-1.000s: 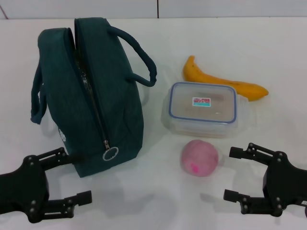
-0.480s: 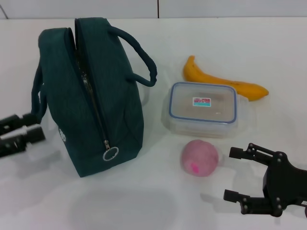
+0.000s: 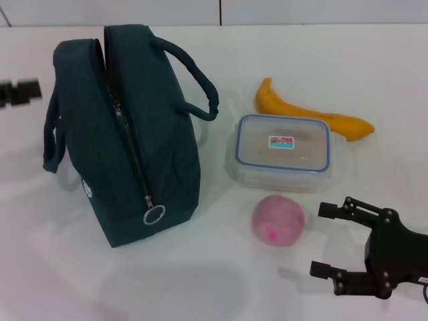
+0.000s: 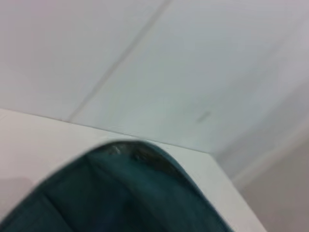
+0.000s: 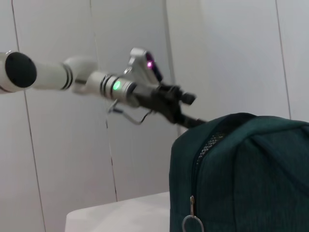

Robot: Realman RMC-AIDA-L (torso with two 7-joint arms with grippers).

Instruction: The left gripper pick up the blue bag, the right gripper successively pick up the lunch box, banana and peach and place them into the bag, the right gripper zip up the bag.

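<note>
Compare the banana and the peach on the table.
The banana is long, curved and orange-yellow; the peach is round and pink. The banana lies on the far side of the lunch box, while the peach sits on its near side, close to the right end effector. Both rest on the white table, outside the bag.

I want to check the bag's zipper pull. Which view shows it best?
The head view: the zipper pull hangs in full sight at the near end of the blue bag. The right wrist view shows its ring partly cut off. The left wrist view shows only the bag's top, with the table and wall beyond.
</note>
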